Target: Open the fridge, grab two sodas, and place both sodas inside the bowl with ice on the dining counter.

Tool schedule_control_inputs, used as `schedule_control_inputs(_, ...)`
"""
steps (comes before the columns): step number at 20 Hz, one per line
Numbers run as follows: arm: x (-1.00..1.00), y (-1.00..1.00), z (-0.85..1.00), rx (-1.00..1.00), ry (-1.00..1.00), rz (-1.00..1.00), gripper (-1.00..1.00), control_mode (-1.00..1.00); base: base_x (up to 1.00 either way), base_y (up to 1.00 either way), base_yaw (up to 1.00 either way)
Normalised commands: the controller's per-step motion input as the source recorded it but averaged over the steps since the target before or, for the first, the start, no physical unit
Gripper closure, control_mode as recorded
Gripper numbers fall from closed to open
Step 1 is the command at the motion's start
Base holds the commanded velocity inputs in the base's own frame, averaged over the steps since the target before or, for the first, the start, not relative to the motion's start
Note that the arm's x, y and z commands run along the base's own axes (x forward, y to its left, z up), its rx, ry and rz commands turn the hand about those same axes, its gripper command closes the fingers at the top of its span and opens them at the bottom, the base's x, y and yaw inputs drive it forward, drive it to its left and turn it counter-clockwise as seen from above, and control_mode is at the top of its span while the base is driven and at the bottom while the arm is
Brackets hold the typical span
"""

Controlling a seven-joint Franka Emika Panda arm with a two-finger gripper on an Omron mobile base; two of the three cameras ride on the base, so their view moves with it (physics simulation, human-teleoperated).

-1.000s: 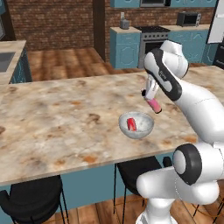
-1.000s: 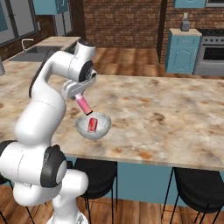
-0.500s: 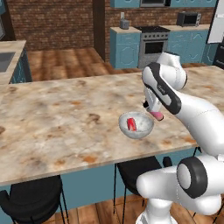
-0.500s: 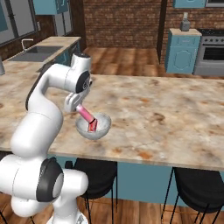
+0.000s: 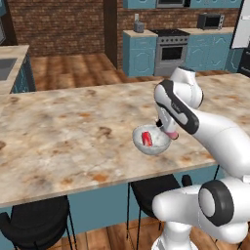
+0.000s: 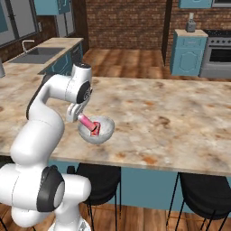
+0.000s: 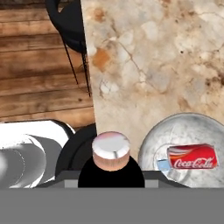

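Near the dining counter's [image 5: 73, 132] front edge, the gripper [image 6: 80, 118] clamps the bottle [image 6: 87, 123], best lowered beside the can [image 7: 192, 157] in the bowl [image 5: 152, 142].

Reads "Coca-Cola" in white script on the side of the red can [image 7: 192, 160], lying on its side in the bowl [image 7: 186, 127] in the hand view. Too small to read on the same can in the left base view [image 5: 146, 138] and the right base view. No lettering legible on the pink bottle [image 6: 88, 123], nor on the bench [image 5: 73, 132] or the appliances behind.
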Motion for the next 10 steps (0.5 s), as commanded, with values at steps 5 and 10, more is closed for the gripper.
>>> schedule_control_inputs(5, 0.25, 0.15, -0.23, 0.0, 0.0, 0.02, 1.0, -1.0, 0.0, 0.0, 0.0)
schedule_control_inputs(10, 0.17, 0.01, -0.28, 0.0, 0.0, 0.04, 1.0, -1.0, 0.0, 0.0, 0.0)
